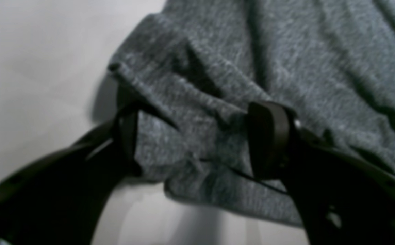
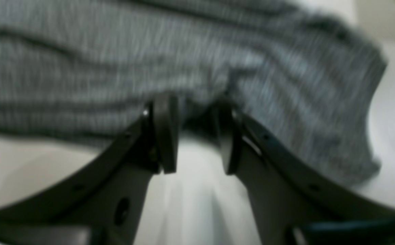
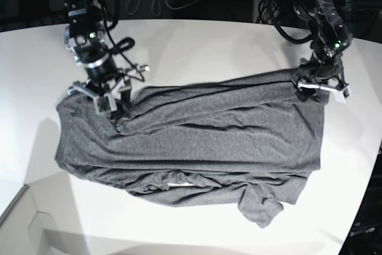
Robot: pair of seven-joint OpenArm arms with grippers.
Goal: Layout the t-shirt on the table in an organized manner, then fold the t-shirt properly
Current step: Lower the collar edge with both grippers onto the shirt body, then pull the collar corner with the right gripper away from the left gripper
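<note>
Left gripper [image 1: 197, 136] angled down, spread wide astride t-shirt [image 3: 197, 141] hem, right gripper [image 2: 197, 136] lowered at opposite edge, parted, white counter [image 3: 197, 46]

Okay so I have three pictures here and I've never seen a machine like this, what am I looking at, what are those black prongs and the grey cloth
This is a robot with two arms working over a white table. One picture looks down from above. The other two come from small cameras on each wrist, so the black prongs are the gripper fingers seen close up. The grey cloth is a t-shirt with short sleeves, spread across the table but still wrinkled, with bunched folds along its near edge. The left gripper stands open at one end of the shirt, its fingers on either side of a fold. The right gripper is at the other end, jaws apart. Neither looks clamped on the cloth.
</note>
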